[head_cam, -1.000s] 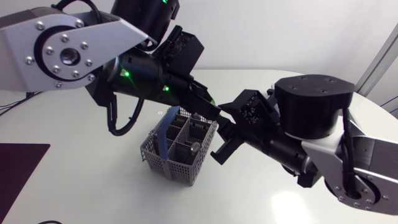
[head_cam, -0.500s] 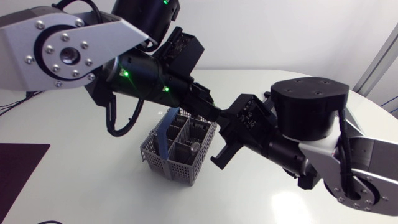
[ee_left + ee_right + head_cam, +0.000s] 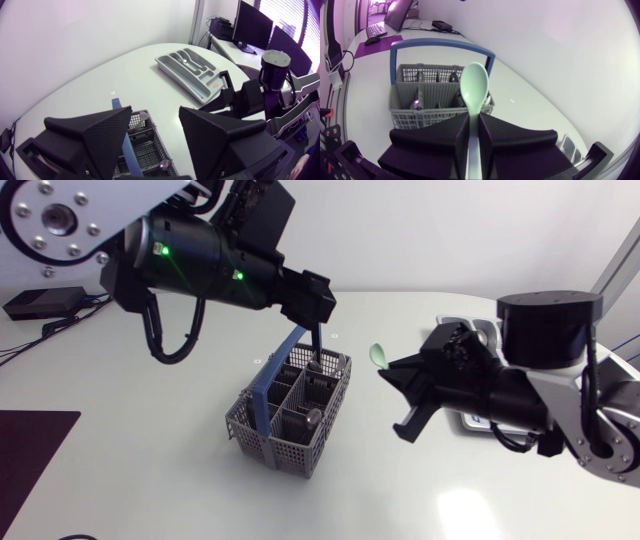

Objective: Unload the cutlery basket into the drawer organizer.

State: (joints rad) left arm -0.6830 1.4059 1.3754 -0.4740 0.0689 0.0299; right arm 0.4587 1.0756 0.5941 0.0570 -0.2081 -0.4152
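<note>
Nearest to us, our right gripper point(image 3: 474, 120) is closed tight on the stem of a pale green spoon point(image 3: 474, 85). The bowl stands up above the fingers, a hold that should keep the spoon clear of the walls and ready to be laid flat in a slot.

Just ahead of it is the basket point(image 3: 290, 412), standing on the table point(image 3: 150, 480). Its blue handle point(image 3: 262, 405) is upright, and more cutlery point(image 3: 313, 417) lies in the compartments. In the head view the right gripper hangs at the basket's 3 o'clock, apart from it.

Our left gripper point(image 3: 155, 117) hovers over the basket's 12 o'clock edge with its fingers spread wide and nothing between them. We take it to be waiting its turn, or perhaps ready to steady the basket. We cannot tell which.

Farthest off lies the organizer point(image 3: 187, 67), well apart from the basket at its 3 o'clock. It already seems to hold a piece or two, though the view is too small to be sure.

A second ago both grippers crowded the basket's far corner and no spoon showed. Since then the right one has drawn back toward 3 o'clock with the spoon taken over from the left gripper, the left has risen, and the basket has stayed put.
</note>
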